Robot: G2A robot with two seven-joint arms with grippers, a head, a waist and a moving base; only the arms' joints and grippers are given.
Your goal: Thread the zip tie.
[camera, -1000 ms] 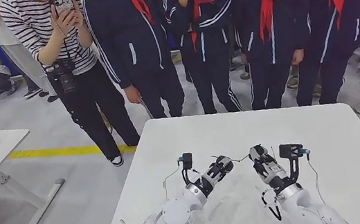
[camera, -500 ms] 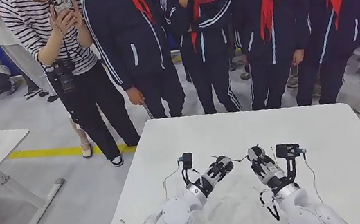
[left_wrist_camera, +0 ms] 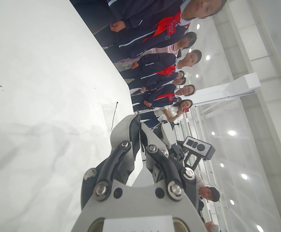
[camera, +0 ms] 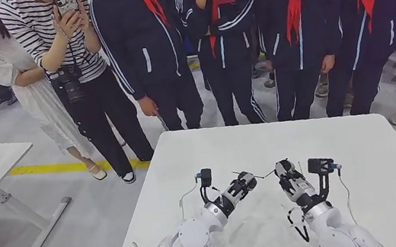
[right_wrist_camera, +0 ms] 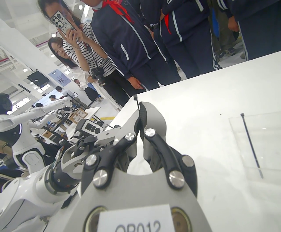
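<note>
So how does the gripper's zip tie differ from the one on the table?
The held zip tie is pinched in the shut right gripper, a length of it poking out toward the left gripper. The loose zip tie lies flat on a clear sheet, untouched, full length showing. Both are thin and black.

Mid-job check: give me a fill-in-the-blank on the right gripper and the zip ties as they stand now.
The right gripper has its fingers ___ on the held zip tie.
The spare zip tie lies on a ___ tray.
The tray sits on a ___ table.
Missing words: shut; clear; white.
</note>
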